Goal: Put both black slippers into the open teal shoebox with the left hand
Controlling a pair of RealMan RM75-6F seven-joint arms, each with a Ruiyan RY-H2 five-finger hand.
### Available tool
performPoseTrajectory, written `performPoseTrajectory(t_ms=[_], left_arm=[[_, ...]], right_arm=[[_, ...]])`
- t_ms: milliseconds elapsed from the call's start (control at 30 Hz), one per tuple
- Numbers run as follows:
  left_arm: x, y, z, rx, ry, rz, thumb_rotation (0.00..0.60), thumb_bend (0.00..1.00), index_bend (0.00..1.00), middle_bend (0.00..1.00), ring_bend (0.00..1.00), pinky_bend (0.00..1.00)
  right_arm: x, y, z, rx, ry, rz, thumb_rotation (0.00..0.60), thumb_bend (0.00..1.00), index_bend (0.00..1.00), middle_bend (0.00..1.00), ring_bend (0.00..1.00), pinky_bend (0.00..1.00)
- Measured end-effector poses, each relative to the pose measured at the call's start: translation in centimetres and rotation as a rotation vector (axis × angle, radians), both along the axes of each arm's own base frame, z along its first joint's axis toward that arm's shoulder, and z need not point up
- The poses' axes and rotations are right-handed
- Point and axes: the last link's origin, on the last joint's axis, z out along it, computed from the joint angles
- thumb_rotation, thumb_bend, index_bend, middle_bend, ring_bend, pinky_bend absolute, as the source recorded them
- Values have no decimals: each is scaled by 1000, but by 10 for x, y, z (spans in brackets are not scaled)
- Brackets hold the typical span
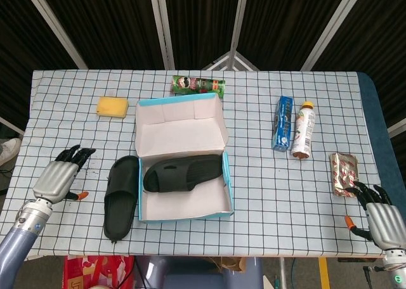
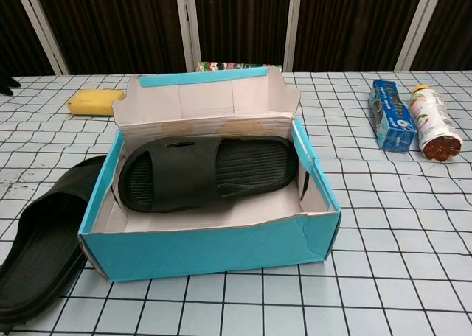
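While the bench [image 1: 190, 238] under its black-gridded white cloth carried everything, the open teal cardboard shoebox [image 1: 230, 187] sat near the middle, its lid flap standing up at the far side. One black rubber slipper [image 1: 183, 172] lay inside the shoebox on its floor, lengthwise across it. The second black rubber slipper [image 1: 122, 195] lay outside on the cloth, just beside the box's left wall. The left robot hand [image 1: 58, 176] hung at the bench's left edge, well apart from that slipper, fingers spread and holding nothing. The right robot hand [image 1: 379, 214] sat at the near right corner, fingers apart and empty, near a crinkled foil snack packet [image 1: 343, 174]. Farther back lay a blue carton [image 1: 283, 123], a white bottle [image 1: 302, 130], a green can [image 1: 198, 84] and a yellow sponge [image 1: 112, 106].
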Motion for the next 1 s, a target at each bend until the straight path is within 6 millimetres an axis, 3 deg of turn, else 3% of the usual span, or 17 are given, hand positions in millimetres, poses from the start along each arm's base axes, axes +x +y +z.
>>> performPoseTrajectory(t_ms=[200,367,700,1000], left_arm=[[-14,21,-15,-98,-37,95,600,171,87,103,0,99],[-3,38,-35,-150,-26,65,600,171,87,106,0,94],[15,54,-76,-238,-10,25,600,171,88,138,0,77],[22,58,-87,-266,40,-9,600,176,140,218,0,77]], right_arm=[[-3,0,-1,13,-1,-20,600,365,241,156,203,94],[-2,-2,1,11,0,-19,600,364,241,156,203,93],[-3,-1,2,5,4,-18,600,365,241,156,203,93],[-1,0,3,-1,8,-7,600,364,241,156,203,93]])
